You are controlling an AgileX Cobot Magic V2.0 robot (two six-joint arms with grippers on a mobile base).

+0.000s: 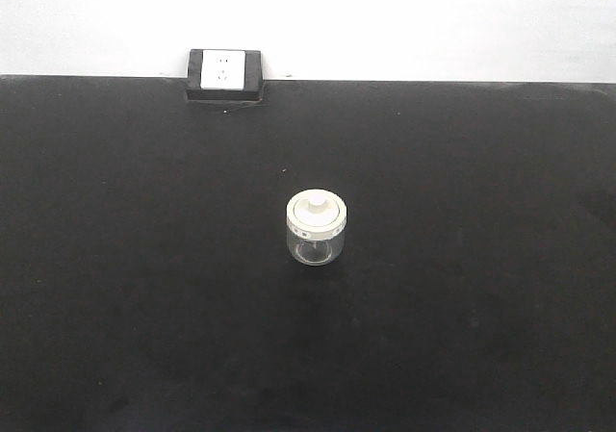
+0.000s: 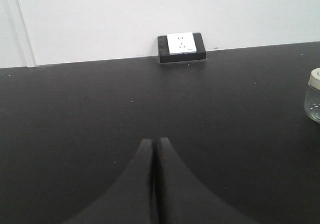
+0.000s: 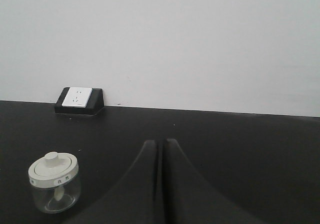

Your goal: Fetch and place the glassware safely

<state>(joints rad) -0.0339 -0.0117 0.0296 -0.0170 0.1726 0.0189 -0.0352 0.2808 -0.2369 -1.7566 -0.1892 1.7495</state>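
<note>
The glassware is a small squat clear jar [image 1: 316, 226] with a cream-white knobbed lid, standing upright mid-table. It shows at the right edge of the left wrist view [image 2: 314, 95] and at the lower left of the right wrist view [image 3: 54, 182]. My left gripper [image 2: 155, 141] is shut with nothing in it, well to the left of the jar. My right gripper [image 3: 160, 143] is also shut and empty, to the right of the jar and apart from it. Neither gripper appears in the front view.
A black table [image 1: 144, 288] fills the scene. A white socket in a black block [image 1: 225, 74] sits at its far edge against the white wall, also seen from both wrists [image 2: 181, 47] [image 3: 79, 101].
</note>
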